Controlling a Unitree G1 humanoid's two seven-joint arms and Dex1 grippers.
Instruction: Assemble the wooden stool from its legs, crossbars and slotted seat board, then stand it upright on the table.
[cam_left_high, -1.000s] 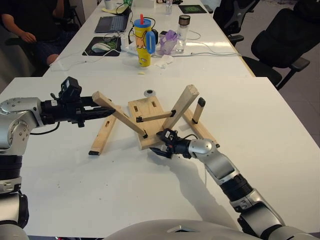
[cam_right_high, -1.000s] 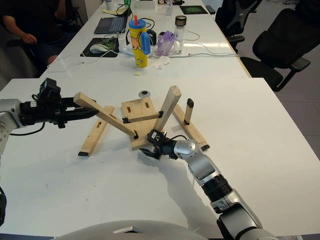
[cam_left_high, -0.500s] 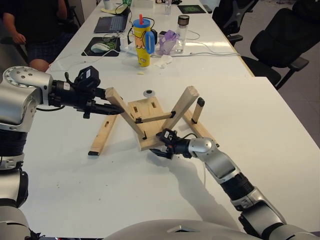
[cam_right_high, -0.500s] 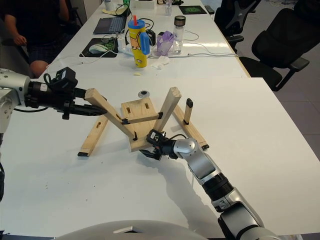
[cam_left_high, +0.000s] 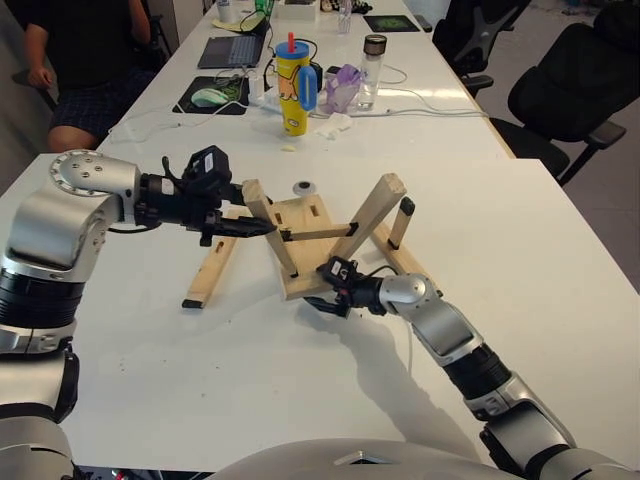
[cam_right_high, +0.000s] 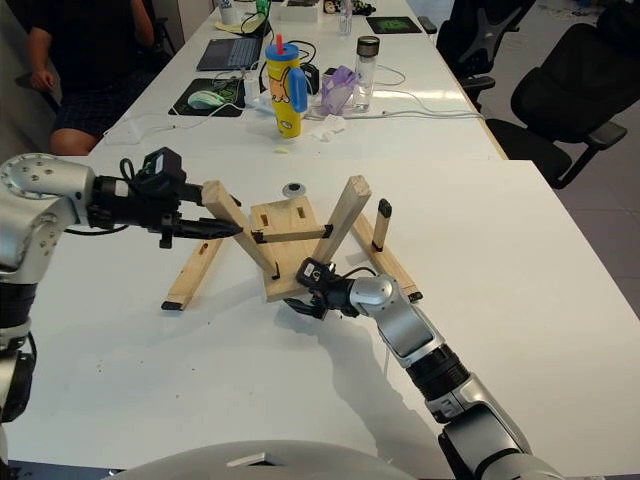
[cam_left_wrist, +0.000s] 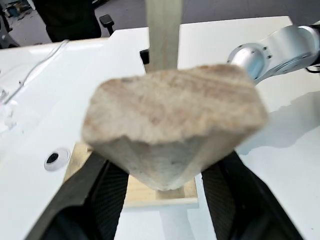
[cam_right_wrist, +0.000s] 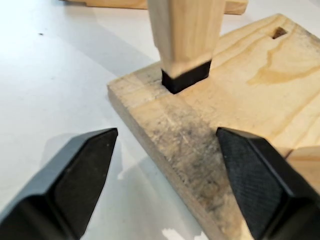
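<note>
we see a smooth white table (cam_left_high: 150, 380) carrying the half-built stool (cam_right_high: 295, 255), near its middle. the seat board (cam_left_high: 305, 212), a flat rectangle of pale pine with cut slots and rough, grey-scuffed edges, lies flat on the tabletop. two square-section legs rise from it and lean apart: the left leg (cam_left_high: 272, 232) and the right leg (cam_left_high: 370, 215), with a thin crossbar (cam_left_high: 315, 235) fixed to the right one only. a loose leg (cam_left_high: 212, 268) lies flat on the table just beside the board's left edge. a short bar (cam_left_high: 398, 224) with a black tip stands tilted behind the right leg.

the left gripper (cam_left_high: 255, 228) is clamped on the left leg's upper end (its sawn end grain looks fuzzy up close), with dark fingers (cam_left_wrist: 95, 195) pressed on either side. the right gripper (cam_left_high: 322, 290) sits at the board's near corner, jaws spread wide, the corner between its textured black pads (cam_right_wrist: 70, 170), gripping nothing. a black cap (cam_right_wrist: 186, 75) rings the left leg's foot where it meets the board.
</note>
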